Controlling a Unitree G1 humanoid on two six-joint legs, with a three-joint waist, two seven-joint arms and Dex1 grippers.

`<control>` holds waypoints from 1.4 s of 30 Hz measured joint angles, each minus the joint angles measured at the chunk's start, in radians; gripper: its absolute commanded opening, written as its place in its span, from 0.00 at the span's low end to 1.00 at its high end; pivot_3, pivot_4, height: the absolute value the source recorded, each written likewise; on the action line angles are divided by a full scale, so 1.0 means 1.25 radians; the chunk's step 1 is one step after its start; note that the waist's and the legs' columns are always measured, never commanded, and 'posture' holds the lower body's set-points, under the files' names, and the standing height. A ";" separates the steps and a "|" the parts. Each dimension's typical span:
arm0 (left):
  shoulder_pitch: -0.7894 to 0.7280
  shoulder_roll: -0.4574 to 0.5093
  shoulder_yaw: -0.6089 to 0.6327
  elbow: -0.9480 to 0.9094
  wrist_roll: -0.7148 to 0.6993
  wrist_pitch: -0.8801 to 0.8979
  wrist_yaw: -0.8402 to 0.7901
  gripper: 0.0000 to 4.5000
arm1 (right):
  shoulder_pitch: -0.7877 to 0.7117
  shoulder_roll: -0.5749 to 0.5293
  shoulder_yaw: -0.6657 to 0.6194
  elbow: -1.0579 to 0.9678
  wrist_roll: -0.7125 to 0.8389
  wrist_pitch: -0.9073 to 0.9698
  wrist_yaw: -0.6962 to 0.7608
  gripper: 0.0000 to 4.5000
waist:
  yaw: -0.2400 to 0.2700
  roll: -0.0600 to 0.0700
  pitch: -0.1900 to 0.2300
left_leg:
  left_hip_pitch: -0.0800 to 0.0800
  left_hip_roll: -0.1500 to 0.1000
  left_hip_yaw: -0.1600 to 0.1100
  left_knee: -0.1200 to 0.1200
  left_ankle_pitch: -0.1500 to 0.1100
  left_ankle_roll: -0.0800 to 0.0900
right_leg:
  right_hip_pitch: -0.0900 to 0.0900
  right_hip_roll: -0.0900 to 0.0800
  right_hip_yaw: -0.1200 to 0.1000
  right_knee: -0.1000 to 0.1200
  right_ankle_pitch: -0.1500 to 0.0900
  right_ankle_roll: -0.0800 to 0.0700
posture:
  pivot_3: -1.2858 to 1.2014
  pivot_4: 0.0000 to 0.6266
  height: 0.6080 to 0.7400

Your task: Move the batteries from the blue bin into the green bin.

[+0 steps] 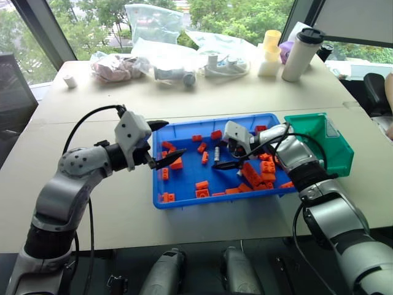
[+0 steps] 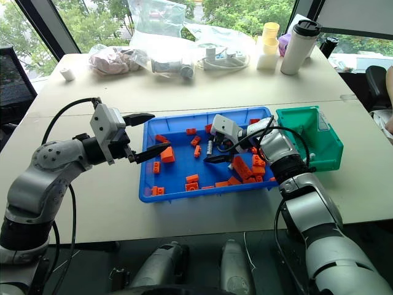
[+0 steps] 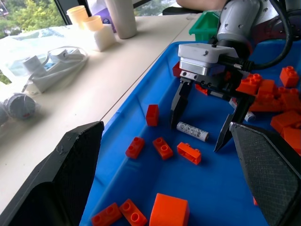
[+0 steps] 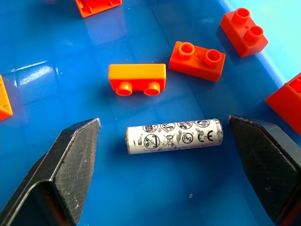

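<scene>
The left gripper point(image 1: 161, 144) hangs in the air at the left edge of the blue bin point(image 1: 184, 200), and its two black fingers are spread wide apart with nothing between them. The blue bin sits in the middle of the tan table point(image 1: 92, 104) and has lots of orange toy bricks point(image 1: 202, 185) lying in it, some alone on the left side and a bigger heap point(image 1: 261, 172) on the right side. Near the middle of the bin lies one battery point(image 4: 174, 136), a little silver tube with tiny black signs printed on it, flat on the blue floor. The right gripper point(image 3: 201, 125) reaches down into the bin over that battery. Its fingers are spread apart, one on each end side of the battery, and they do not touch it. Two orange bricks point(image 4: 137, 78) lie just beside the battery. A second battery point(image 3: 248, 116) peeks out behind one finger of the right gripper, close to the brick heap. To the right, touching the corner of the blue bin, stands the green bin point(image 1: 334, 147), and I cannot tell what is inside it. At the far side of the table sit clear plastic bags point(image 1: 166, 49), a tall white bottle point(image 1: 302, 54) with a black lid and two yellow cups point(image 1: 271, 43).
</scene>
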 measured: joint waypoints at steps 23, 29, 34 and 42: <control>0.000 -0.024 -0.016 0.007 0.002 -0.015 -0.009 1.00 | 0.212 -0.408 -0.330 -0.289 0.047 0.178 -0.095 0.49 | 0.012 0.001 0.000 | 0.000 0.000 0.002 0.000 0.000 0.001 | 0.000 -0.001 0.001 0.000 0.000 0.000 | 0.52 0.24 1.00; -0.022 -0.032 -0.037 0.034 0.003 -0.030 -0.024 1.00 | 0.281 -0.451 -0.327 -0.290 0.020 0.134 -0.116 0.72 | 0.002 0.001 0.000 | 0.000 0.000 0.002 0.000 0.000 0.001 | 0.000 -0.001 0.001 0.000 0.000 0.000 | 0.52 0.24 1.00; -0.027 -0.033 -0.040 0.041 0.004 -0.038 -0.026 1.00 | 0.280 -0.451 -0.327 -0.289 0.023 0.134 -0.122 1.00 | 0.003 0.001 0.000 | 0.000 0.000 0.002 0.000 0.000 0.001 | 0.000 -0.001 0.001 0.000 0.000 0.000 | 0.52 0.24 1.00; -0.026 -0.033 -0.042 0.040 0.003 -0.040 -0.026 1.00 | 0.170 -0.451 -0.361 -0.370 0.105 0.216 -0.106 1.00 | 0.002 0.001 0.000 | 0.000 0.001 0.001 -0.001 0.000 0.001 | 0.000 0.000 0.001 0.000 0.000 0.000 | 0.52 0.24 1.00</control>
